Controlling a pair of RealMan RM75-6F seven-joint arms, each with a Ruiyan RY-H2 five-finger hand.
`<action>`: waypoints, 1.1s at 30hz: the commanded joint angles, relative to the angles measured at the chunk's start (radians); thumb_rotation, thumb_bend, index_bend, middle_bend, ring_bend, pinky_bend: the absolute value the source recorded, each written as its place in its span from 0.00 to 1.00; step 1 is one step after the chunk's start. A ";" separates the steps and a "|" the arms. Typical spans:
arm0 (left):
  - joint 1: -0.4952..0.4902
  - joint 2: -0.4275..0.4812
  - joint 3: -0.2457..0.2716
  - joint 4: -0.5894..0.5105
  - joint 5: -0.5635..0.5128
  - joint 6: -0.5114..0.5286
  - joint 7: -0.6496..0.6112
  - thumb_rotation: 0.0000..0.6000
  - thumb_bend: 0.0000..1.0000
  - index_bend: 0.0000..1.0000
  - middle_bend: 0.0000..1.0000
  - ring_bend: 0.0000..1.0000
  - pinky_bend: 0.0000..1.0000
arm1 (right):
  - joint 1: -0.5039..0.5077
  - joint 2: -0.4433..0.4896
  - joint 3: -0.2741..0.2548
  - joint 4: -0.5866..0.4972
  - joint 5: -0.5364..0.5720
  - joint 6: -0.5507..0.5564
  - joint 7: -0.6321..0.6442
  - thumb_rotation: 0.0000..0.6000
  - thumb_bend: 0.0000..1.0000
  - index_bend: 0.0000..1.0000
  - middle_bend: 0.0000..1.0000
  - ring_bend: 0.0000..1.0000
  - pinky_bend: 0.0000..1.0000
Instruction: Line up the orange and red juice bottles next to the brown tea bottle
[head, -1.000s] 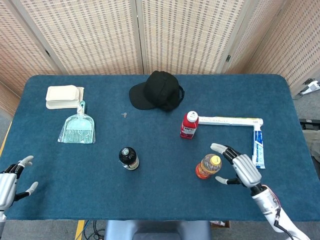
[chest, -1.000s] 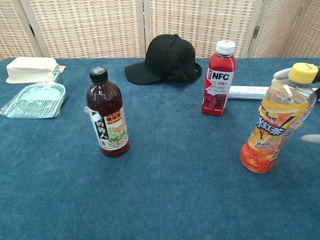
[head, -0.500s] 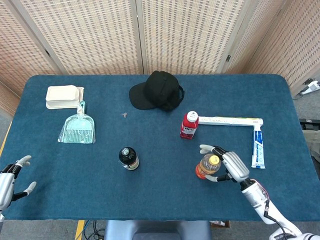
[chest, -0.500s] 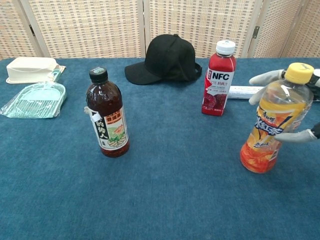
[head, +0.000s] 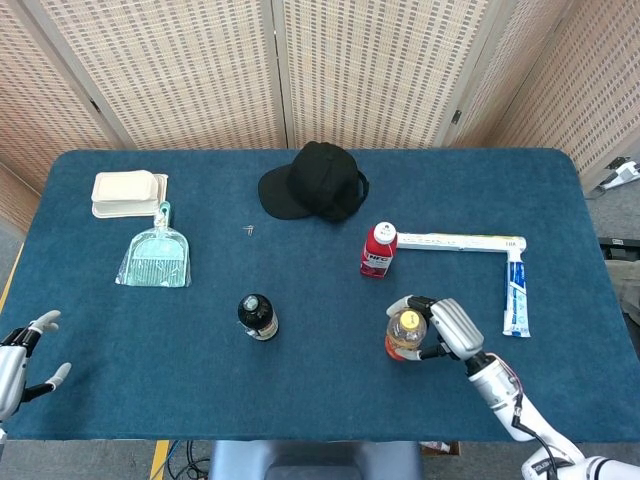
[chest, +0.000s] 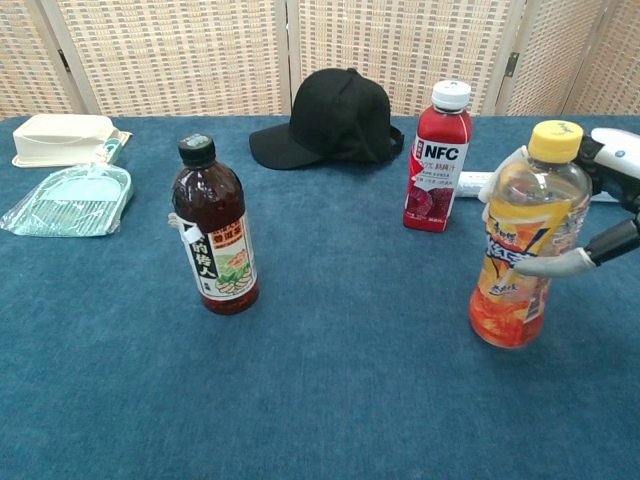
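Note:
The orange juice bottle (head: 405, 334) (chest: 522, 249) with a yellow cap stands at the front right of the table. My right hand (head: 447, 327) (chest: 598, 215) wraps around it, fingers behind and thumb in front. The red juice bottle (head: 378, 250) (chest: 435, 158) stands upright further back, near the middle right. The brown tea bottle (head: 257, 316) (chest: 214, 226) with a black cap stands upright at the front centre-left. My left hand (head: 22, 358) hovers open over the table's front left corner, holding nothing.
A black cap (head: 318, 182) (chest: 334, 118) lies at the back centre. A teal dustpan (head: 156, 257) (chest: 70, 199) and a cream box (head: 126, 192) (chest: 62, 139) sit at the left. Two toothpaste boxes (head: 462, 242) (head: 515, 292) lie at the right, behind my right hand.
My right hand has moved left and closed around the orange juice bottle, which has shifted a little to the left. The left hand has barely moved.

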 joint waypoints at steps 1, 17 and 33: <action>0.001 0.001 -0.001 -0.002 -0.001 0.002 0.000 1.00 0.21 0.33 0.33 0.34 0.55 | 0.014 -0.004 0.008 -0.012 0.001 -0.007 -0.010 1.00 0.16 0.50 0.53 0.46 0.66; 0.005 0.006 -0.007 0.000 -0.011 0.004 -0.003 1.00 0.21 0.33 0.33 0.34 0.55 | 0.123 -0.099 0.080 0.018 0.024 -0.054 -0.035 1.00 0.19 0.50 0.53 0.46 0.66; 0.006 0.011 -0.022 0.015 -0.042 -0.004 -0.022 1.00 0.21 0.34 0.33 0.35 0.55 | 0.243 -0.244 0.118 0.140 0.045 -0.109 0.029 1.00 0.19 0.50 0.53 0.46 0.66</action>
